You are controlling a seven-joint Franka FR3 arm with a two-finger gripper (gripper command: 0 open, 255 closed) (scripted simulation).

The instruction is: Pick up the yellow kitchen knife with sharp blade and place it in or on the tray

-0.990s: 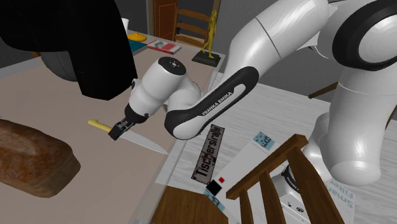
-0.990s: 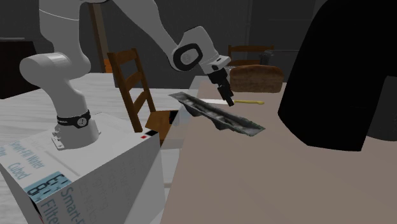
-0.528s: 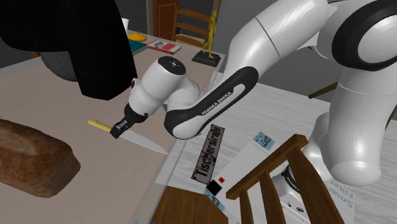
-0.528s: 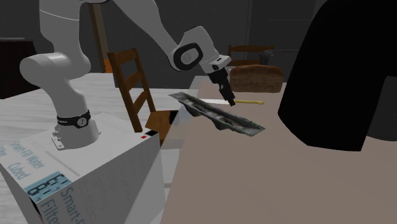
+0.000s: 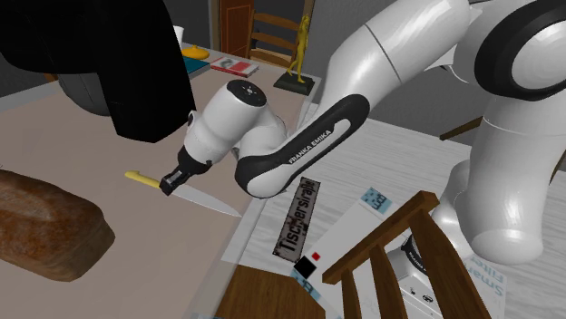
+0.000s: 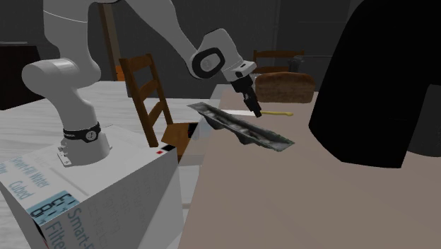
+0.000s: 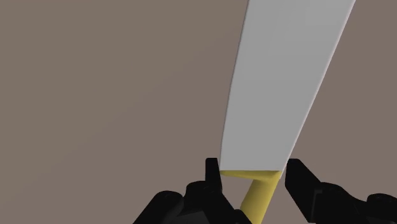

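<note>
**Jaws astride a yellow-handled knife lying on the counter**

The knife (image 5: pixel 205 200) lies flat on the brown counter (image 5: pixel 163 249). It has a short, rounded yellow handle and a long, plain pale-grey blade that tapers to a sharp point. In the shoulder view the handle points to the left and the tip to the lower right, toward the counter's edge. In the wrist view the blade (image 7: pixel 286 83) is broad and smooth, without any marking. It widens away from the gripper, and its heel ends squarely where the narrower yellow handle begins.

The gripper (image 5: pixel 170 187) is down at the knife, right at the place where blade and handle meet. In the wrist view the jaws stand apart, one black finger (image 7: pixel 214 173) on each side of the blade's heel. They are close to its edges, but I cannot tell if they touch it.

In the second exterior view the gripper (image 6: pixel 256 112) stands just behind the tray (image 6: pixel 244 127), with the yellow handle (image 6: pixel 281 112) sticking out to the right. The tray is a long, shallow grey one, lying near the counter's edge, between the knife and the stand. A brown loaf (image 6: pixel 283 86) sits on the counter beyond the knife, apart from it.
</note>
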